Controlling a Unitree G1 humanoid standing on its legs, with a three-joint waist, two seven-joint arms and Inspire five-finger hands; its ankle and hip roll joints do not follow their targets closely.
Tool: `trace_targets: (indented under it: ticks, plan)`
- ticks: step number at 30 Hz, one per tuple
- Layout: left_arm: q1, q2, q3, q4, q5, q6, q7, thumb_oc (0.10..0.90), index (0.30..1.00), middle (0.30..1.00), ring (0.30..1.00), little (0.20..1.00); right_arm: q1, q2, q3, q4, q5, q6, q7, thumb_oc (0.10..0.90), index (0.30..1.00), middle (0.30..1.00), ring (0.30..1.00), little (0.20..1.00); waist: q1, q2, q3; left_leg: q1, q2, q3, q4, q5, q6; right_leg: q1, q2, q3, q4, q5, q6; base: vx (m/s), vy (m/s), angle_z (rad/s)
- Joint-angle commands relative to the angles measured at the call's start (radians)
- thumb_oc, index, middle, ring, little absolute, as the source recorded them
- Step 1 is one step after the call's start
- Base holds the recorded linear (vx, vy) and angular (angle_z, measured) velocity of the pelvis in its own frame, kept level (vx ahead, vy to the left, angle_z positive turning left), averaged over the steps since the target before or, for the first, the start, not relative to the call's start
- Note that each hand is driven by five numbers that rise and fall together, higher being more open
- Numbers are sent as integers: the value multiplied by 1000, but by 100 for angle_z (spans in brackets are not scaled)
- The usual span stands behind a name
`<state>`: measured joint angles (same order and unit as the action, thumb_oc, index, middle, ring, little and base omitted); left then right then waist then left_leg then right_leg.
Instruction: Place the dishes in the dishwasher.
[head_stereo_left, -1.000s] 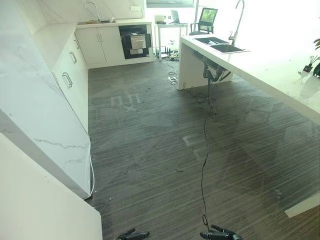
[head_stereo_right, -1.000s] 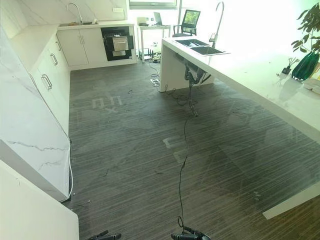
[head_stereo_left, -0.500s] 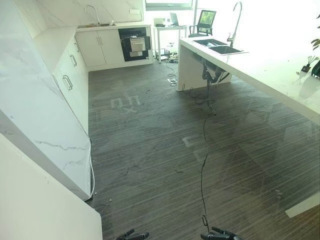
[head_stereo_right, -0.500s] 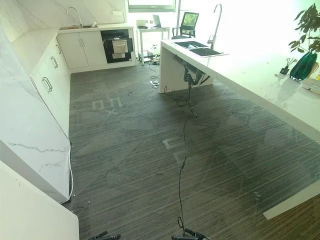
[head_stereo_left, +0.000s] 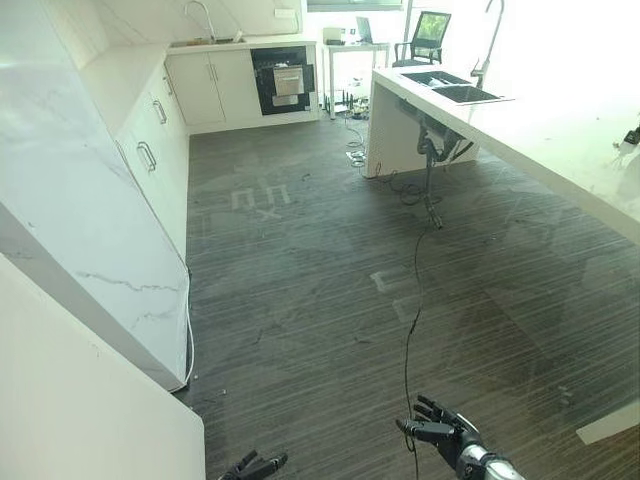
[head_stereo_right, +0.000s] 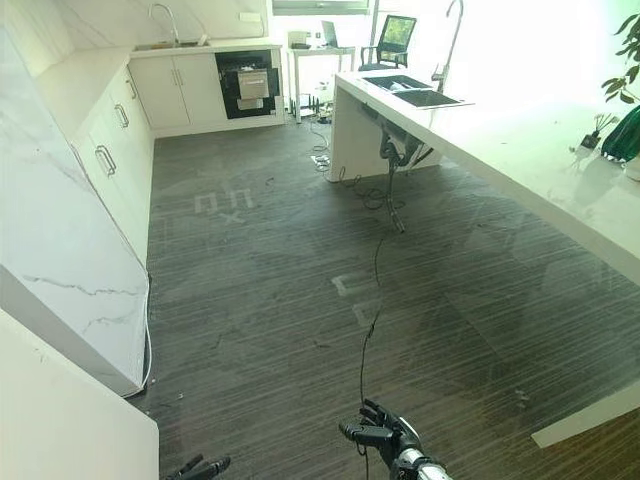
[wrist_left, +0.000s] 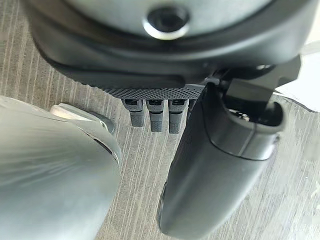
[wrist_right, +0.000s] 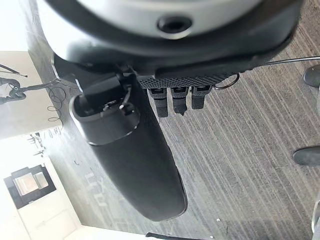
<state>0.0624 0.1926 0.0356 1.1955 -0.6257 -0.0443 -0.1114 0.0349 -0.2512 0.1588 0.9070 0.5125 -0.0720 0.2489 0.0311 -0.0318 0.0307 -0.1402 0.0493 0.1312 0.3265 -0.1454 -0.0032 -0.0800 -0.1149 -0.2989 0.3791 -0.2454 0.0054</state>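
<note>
While both the left robot hand (head_stereo_left: 255, 466) and right robot hand (head_stereo_left: 442, 433) hang low, fingers relaxed and empty, the dishwasher (head_stereo_left: 283, 81) lies far ahead across the floor (head_stereo_left: 320, 270), with no dishes visible.

— How are the hands built?
— The left hand (head_stereo_left: 255, 465) and right hand (head_stereo_left: 440, 432) are moulded in dark plastic; a silver-grey wrist is seen.
— And markings?
— A recessed screw and textured palm are shown

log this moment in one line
left hand: open, empty | right hand: open, empty | dishwasher: far across floor | dishes: none seen
</note>
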Motion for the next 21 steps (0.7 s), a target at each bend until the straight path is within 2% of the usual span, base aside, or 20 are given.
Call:
trace_targets:
  ticks: [1, 2, 3, 4, 5, 6, 8, 9, 11, 12, 13, 14, 15, 16, 17, 18, 19, 21]
  plan:
    - [-39, 30, 34, -58, -40, -88, 3, 800, 900, 900, 900, 900, -52, -33, -5, -106, 8, -63, 15, 800, 900, 900, 900, 900, 5, 9, 29, 77, 46, 27, -26, -60, -46, 21, -12, 37, -79, 35, 62, 182, -286, -8]
    - [-33, 33, 34, -102, -2, -126, -5, 800, 900, 900, 900, 900, -41, -45, 2, -182, -9, -63, -1, 800, 900, 900, 900, 900, 15, -22, 70, 88, 0, 34, -26, 66, -57, 26, -18, 72, -79, 36, 43, 153, -312, -6]
    - [-26, 41, 28, -149, 14, -150, -9, 800, 900, 900, 900, 900, -21, -63, 7, -257, -22, -63, -14, 800, 900, 900, 900, 900, 23, -42, 109, 22, -16, 9, 87, 151, -72, 29, -21, 86, -79, 41, 26, 79, -236, -21]
    - [-19, 48, 28, -192, 6, -144, -8, 800, 900, 900, 900, 900, -11, -78, 8, -297, -23, -61, -20, 800, 900, 900, 900, 900, 23, -41, 126, -19, -23, -3, 145, 148, -71, 29, -16, 92, -79, 45, 21, 37, -109, -4]
    - [-9, 54, 33, -240, -13, -141, -15, 800, 900, 900, 900, 900, 0, -89, 2, -332, -24, -61, -22, 800, 900, 900, 900, 900, 23, -40, 138, -46, -22, 6, 124, 158, -72, 28, -10, 98, -79, 45, 21, 164, 41, -9]
    - [9, 54, 37, -296, -20, -153, -20, 800, 900, 900, 900, 900, 14, -95, -12, -362, -31, -71, -25, 800, 900, 900, 900, 900, 26, -26, 155, -29, -10, 43, -26, 164, -72, 48, 3, 98, -79, 32, 33, 246, 132, 12]
    - [38, 44, 26, -368, 7, -185, -22, 800, 900, 900, 900, 900, 37, -90, -39, -388, -61, -102, -10, 800, 900, 900, 900, 900, 22, 27, 148, -153, 78, 26, -26, 89, -87, 68, 56, 94, -79, 3, 50, 457, 284, -24]
    - [63, 41, 17, -423, 9, -196, -17, 800, 900, 900, 900, 900, 59, -93, -51, -423, -75, -116, -7, 800, 900, 900, 900, 900, 32, 39, 144, -230, 97, -31, -26, 123, -108, 95, 79, 115, -79, -20, 49, 535, 324, -24]
    - [68, 38, 24, -445, -5, -211, -27, 800, 900, 900, 900, 900, 47, -103, -50, -446, -77, -116, -16, 800, 900, 900, 900, 900, 46, 41, 123, -250, 95, -32, -26, 107, -101, 140, 62, 124, -79, -57, 63, 705, 514, -32]
    - [66, 54, 35, -478, 4, -193, -22, 800, 900, 900, 900, 900, 78, -98, -72, -498, -69, -94, 0, 800, 900, 900, 900, 900, 48, 28, 97, -217, 65, -26, -26, 77, -66, 187, 19, 122, -79, -55, 99, 757, 580, -76]
    - [62, 63, 38, -487, 7, -185, -26, 800, 900, 900, 900, 900, 92, -92, -75, -512, -69, -98, 3, 800, 900, 900, 900, 900, 48, 21, 90, -209, 50, -27, -26, 69, -51, 206, 1, 118, -79, -33, 114, 565, 426, -54]
    - [56, 75, 41, -493, 18, -182, -35, 800, 900, 900, 900, 900, 104, -82, -76, -521, -65, -108, 6, 800, 900, 900, 900, 900, 47, 12, 83, -201, 32, -28, -26, 63, -33, 222, -20, 107, -79, 26, 134, 532, 407, -30]
    - [44, 97, 32, -509, 31, -183, -32, 800, 900, 900, 900, 900, 122, -61, -77, -543, -52, -111, 9, 800, 900, 900, 900, 900, 32, 16, 76, -156, -13, -53, -26, 39, 2, 272, -54, 62, -74, 308, 170, 518, 440, -9]
    - [40, 102, 28, -518, 25, -179, -25, 800, 900, 900, 900, 900, 127, -58, -77, -553, -52, -108, 13, 800, 900, 900, 900, 900, 24, 29, 76, -138, -26, -68, -26, 32, 15, 219, -64, 73, 53, 362, 173, 520, 483, -5]
    - [39, 106, 23, -534, 25, -178, -16, 800, 900, 900, 900, 900, 129, -55, -70, -562, -44, -108, 15, 800, 900, 900, 900, 900, 15, 41, 79, -111, -40, -75, -26, 16, 31, 127, -64, 102, 192, 386, 170, 287, 342, 36]
    - [38, 112, 9, -557, 28, -175, 7, 800, 900, 900, 900, 900, 119, -49, -58, -556, -46, -114, 14, 800, 900, 900, 900, 900, 3, 57, 88, -77, -47, -80, -26, -1, 37, 27, -63, 108, 267, 395, 152, 305, 257, 31]
    - [35, 119, -6, -577, 35, -165, 29, 800, 900, 900, 900, 900, 110, -45, -51, -551, -45, -115, 8, 800, 900, 900, 900, 900, -1, 57, 95, -52, -60, -83, -26, -5, 40, -9, -43, 89, 213, 342, 130, 286, 126, -4]
    - [35, 130, -14, -603, 25, -124, 35, 800, 900, 900, 900, 900, 120, -47, -46, -569, -31, -108, 0, 800, 900, 900, 900, 900, -10, 56, 99, -31, -63, -90, -26, -5, 33, -4, -8, 42, 61, 296, 113, 359, -51, -2]
